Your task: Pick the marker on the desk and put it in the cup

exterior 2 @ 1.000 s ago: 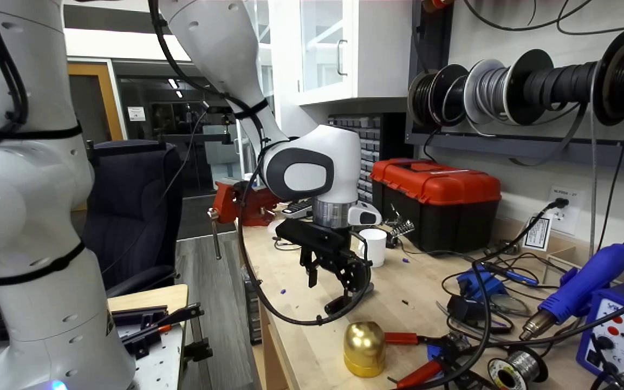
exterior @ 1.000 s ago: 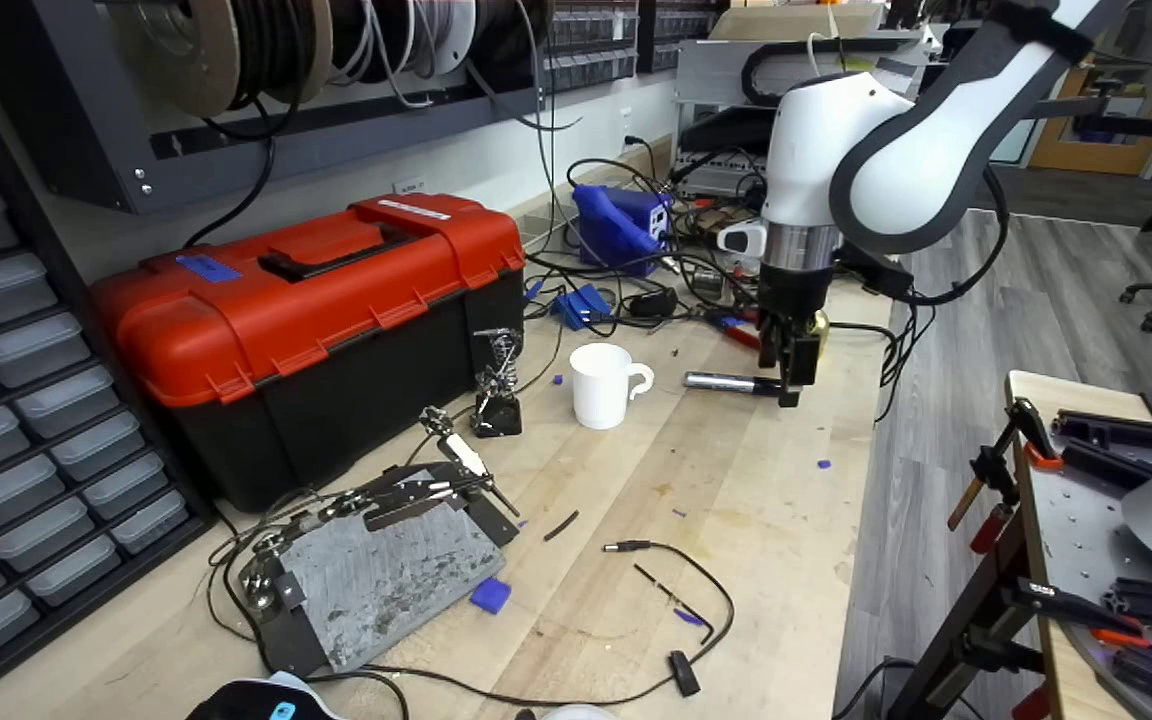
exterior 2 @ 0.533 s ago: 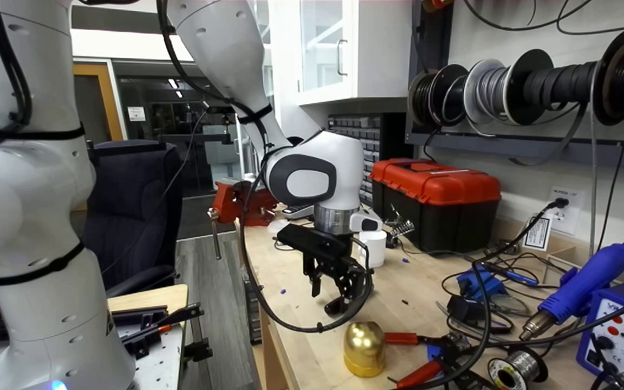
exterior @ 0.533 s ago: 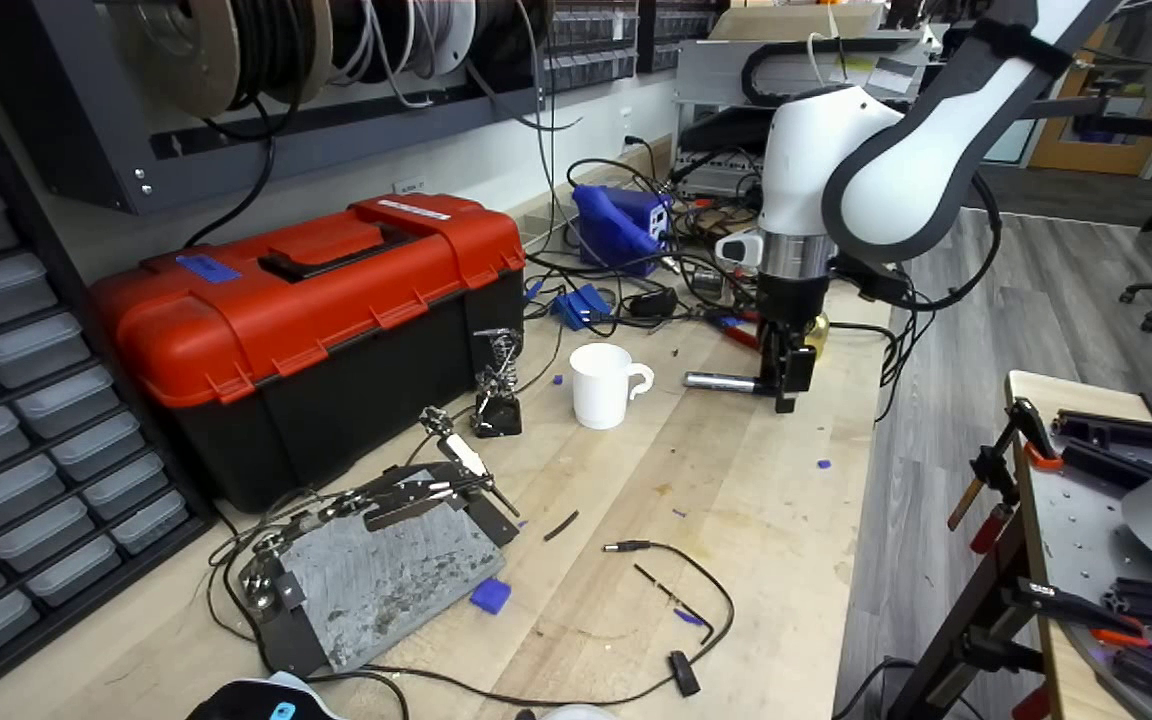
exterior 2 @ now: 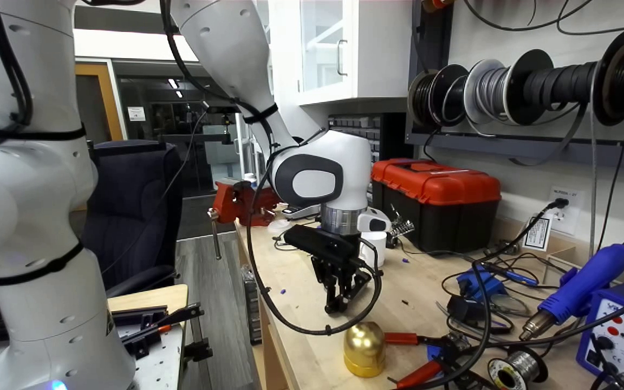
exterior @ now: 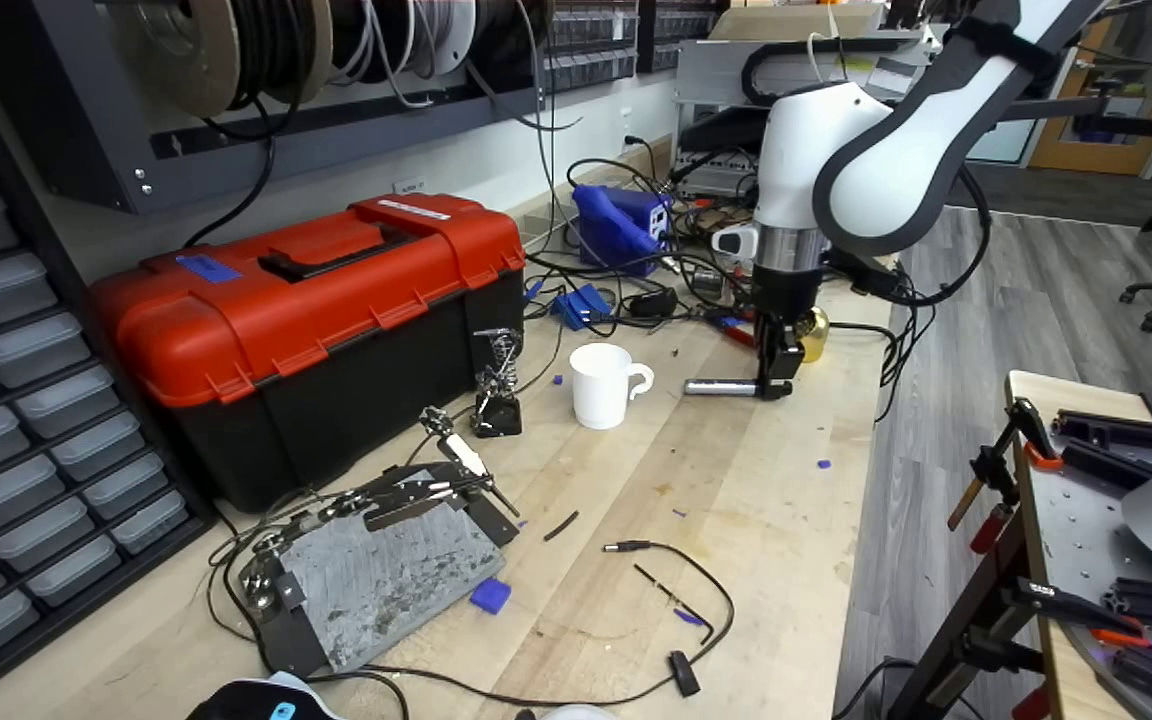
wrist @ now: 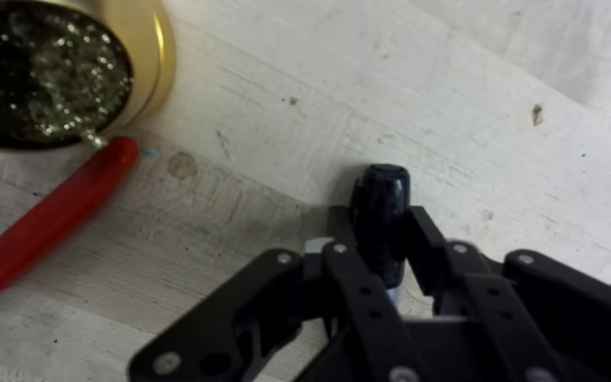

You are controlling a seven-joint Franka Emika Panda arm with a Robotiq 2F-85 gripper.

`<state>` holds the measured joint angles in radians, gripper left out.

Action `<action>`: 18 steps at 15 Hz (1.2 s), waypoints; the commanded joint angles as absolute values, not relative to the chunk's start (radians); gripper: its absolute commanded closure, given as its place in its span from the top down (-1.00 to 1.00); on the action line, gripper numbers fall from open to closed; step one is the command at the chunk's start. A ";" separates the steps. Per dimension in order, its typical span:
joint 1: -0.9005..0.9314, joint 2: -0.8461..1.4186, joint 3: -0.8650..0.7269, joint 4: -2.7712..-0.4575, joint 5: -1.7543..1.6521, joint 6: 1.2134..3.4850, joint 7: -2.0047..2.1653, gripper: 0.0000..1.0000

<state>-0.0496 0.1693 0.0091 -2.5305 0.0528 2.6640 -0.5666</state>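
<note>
My end effector (wrist: 383, 229) is clamped on the marker (exterior: 720, 387) by its dark end, low at the bench (exterior: 716, 470) — silvery end toward the cup (exterior: 599, 386), long axis level, so tipping looks needed.

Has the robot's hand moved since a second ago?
Yes, slightly: in an exterior view the gripper has shifted left, toward the white cup, which stayed put.

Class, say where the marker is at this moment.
In an exterior view, the marker is right of centre, to the right of the white mug, with the tool gripping its black end.
</note>
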 commanded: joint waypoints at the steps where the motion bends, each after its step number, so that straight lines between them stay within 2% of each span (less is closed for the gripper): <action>1: -0.079 0.174 0.025 -2.513 0.063 2.669 -0.594 -0.85; 8: -0.090 0.143 0.010 -2.465 0.043 2.581 -0.570 -0.85; 18: -0.078 0.126 0.004 -2.295 0.011 2.314 -0.559 -0.85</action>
<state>-0.0806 0.1600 0.0066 -2.3340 0.0419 2.4009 -0.5693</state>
